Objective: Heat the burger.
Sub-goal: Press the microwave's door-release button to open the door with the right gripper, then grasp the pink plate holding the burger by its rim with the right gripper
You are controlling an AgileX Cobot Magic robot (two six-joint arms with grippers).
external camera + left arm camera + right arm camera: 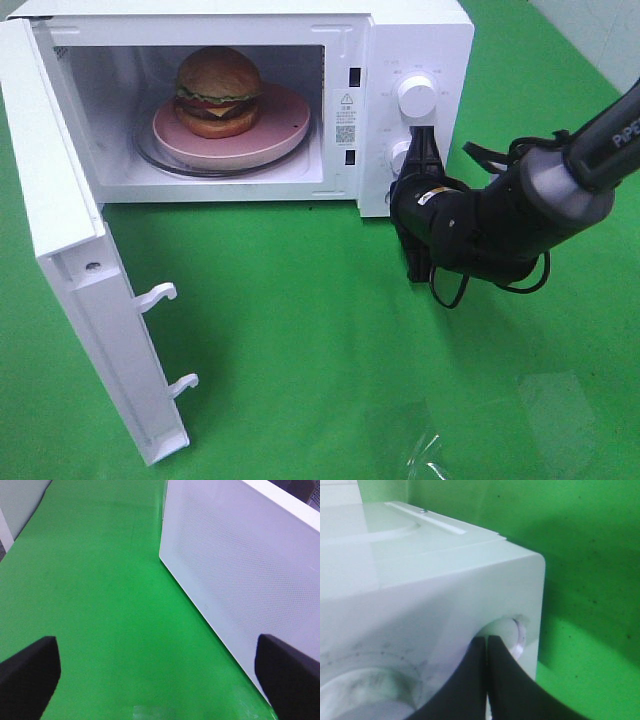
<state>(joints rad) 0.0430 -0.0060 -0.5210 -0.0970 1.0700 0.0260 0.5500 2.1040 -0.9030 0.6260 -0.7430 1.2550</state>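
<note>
While the burger (pixel 218 92) sits on the pink plate (pixel 285 130) inside the microwave (pixel 420 40), its door (pixel 75 290) stands open. My right gripper (pixel 487 645), pressed together, is at the lower knob (pixel 512 632); my left gripper (pixel 160 672) is spread wide beside the door. Next, I judge: finish setting the knob, then close the door.
</note>
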